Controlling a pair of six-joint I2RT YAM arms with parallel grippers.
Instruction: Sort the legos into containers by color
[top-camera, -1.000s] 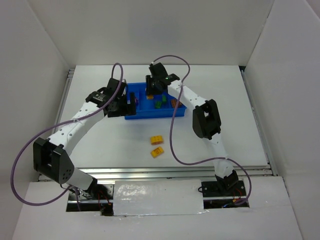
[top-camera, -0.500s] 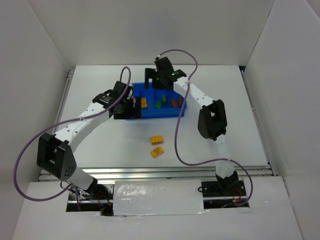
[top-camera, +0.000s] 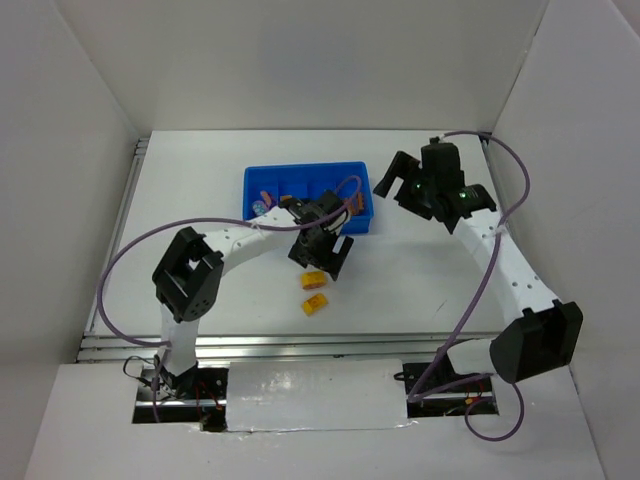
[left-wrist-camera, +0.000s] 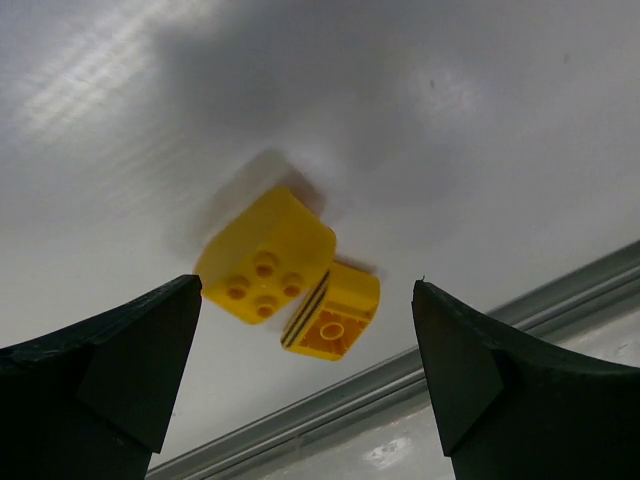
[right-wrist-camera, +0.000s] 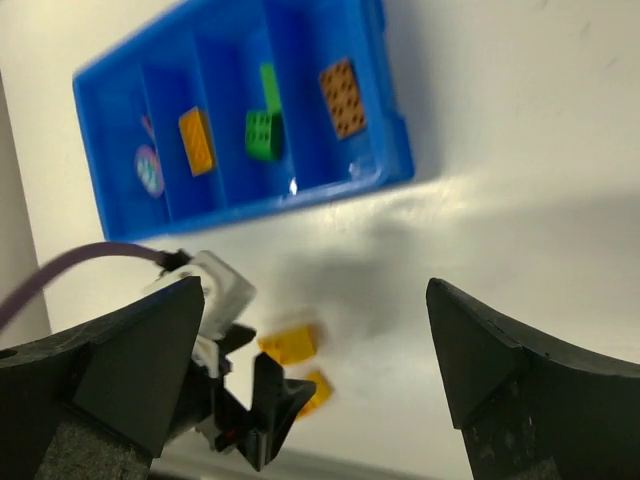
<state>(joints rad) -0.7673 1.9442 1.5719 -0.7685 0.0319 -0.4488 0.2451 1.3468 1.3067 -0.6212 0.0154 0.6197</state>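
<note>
Two yellow legos (top-camera: 314, 281) (top-camera: 315, 304) lie on the table in front of the blue tray (top-camera: 300, 166), the containers. My left gripper (top-camera: 322, 265) hovers open just over them. In the left wrist view one yellow lego (left-wrist-camera: 265, 268) shows its studs and the other (left-wrist-camera: 332, 312) its hollow underside, both between the open jaws of my left gripper (left-wrist-camera: 305, 290). My right gripper (top-camera: 392, 178) (right-wrist-camera: 315, 285) hangs open and empty, high to the right of the tray (right-wrist-camera: 300, 197). The tray holds an orange lego (right-wrist-camera: 197, 140), green legos (right-wrist-camera: 264, 133), a brown one (right-wrist-camera: 342, 97) and a lilac one (right-wrist-camera: 148, 170).
A metal rail (left-wrist-camera: 400, 375) runs along the table's near edge, just beyond the yellow legos. White walls enclose the table on three sides. The left arm (top-camera: 240, 240) crosses the tray's near left corner.
My left gripper has swung from the tray's left end to above the two yellow legos. My right gripper has opened and drawn back from over the tray to the right.
</note>
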